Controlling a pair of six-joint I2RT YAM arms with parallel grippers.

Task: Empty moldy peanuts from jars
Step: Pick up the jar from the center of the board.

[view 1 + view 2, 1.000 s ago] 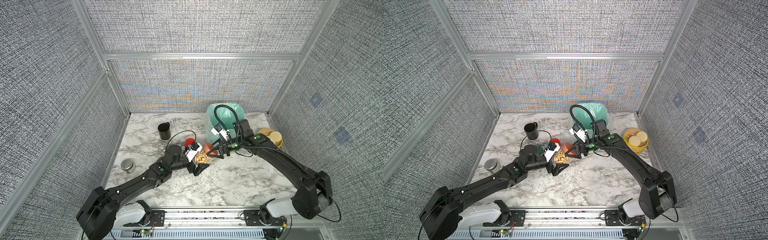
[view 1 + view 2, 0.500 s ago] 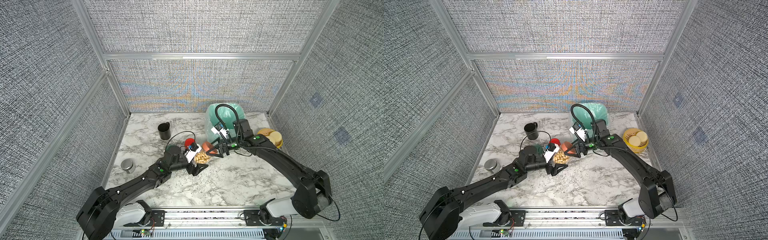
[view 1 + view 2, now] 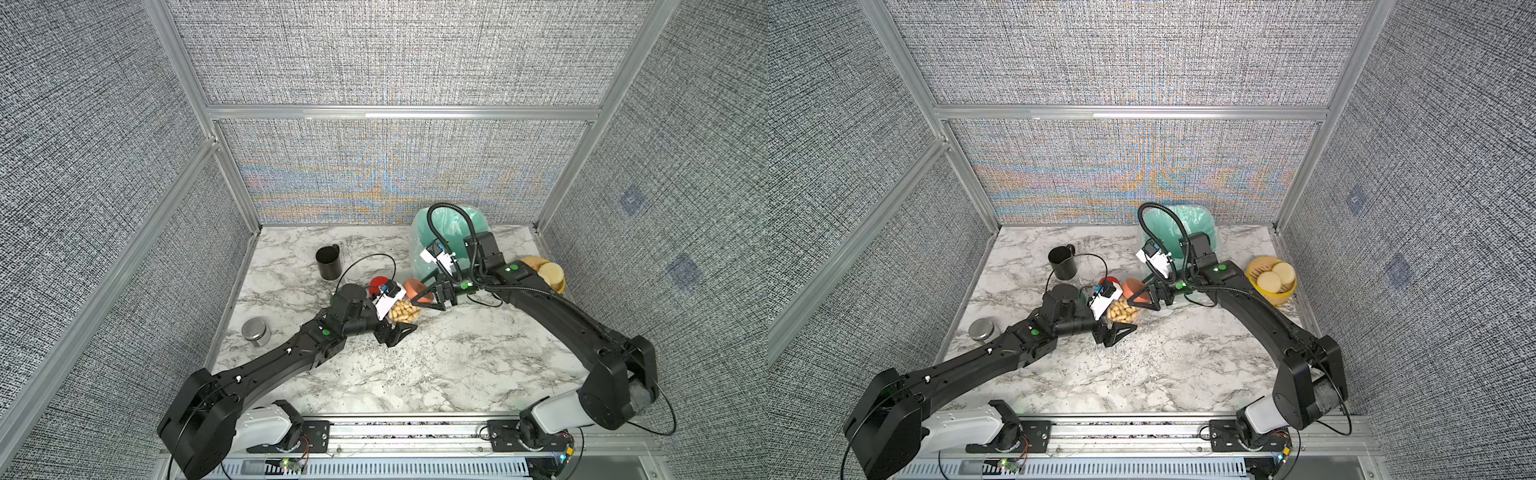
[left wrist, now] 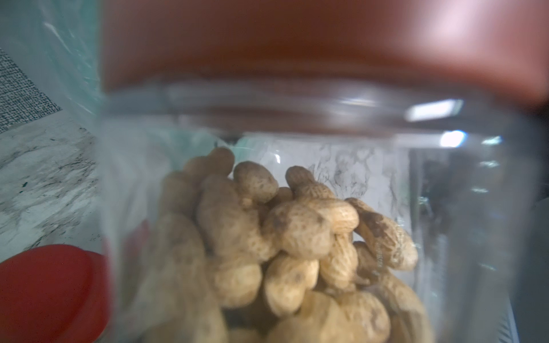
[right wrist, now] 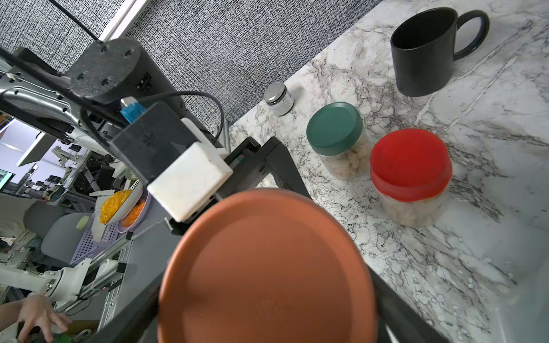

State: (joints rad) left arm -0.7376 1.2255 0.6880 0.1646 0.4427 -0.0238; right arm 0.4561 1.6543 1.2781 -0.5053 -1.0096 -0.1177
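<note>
Top views first: the marble table [image 3: 457,374] filled the lower middle of the frame, and both arms reached in from the bottom edge to meet at its centre. Biggest item on it was the green bag-lined bin [image 3: 451,228] at the table's upper right. Next came the yellow bowl [image 3: 1273,298] of pale discs at the right edge, then the black mug [image 3: 328,262] toward the upper left.

And there was the action. The left gripper [image 3: 402,321] appeared clamped on the body of the terracotta-lidded jar [image 3: 405,311], which was held tipped above the table at frame centre. The right gripper [image 3: 422,292] had its jaws spread wide and pressed to either side of the terracotta lid [image 5: 267,267]. The left wrist view showed that lid seated on the neck, with moldy peanuts [image 4: 297,237] heaped inside.

So, by my reading, this was step one only: the first lid was being worked off and nothing had been tipped out yet. The red-lidded jar [image 5: 411,178] and green-lidded jar [image 5: 338,139] stood capped and filled on the table nearby, as the right wrist view showed.

The count: three jars, three lids all on, none emptied. One bin, one bowl, one mug, and one small steel tin [image 3: 255,331] at the table's left edge.
</note>
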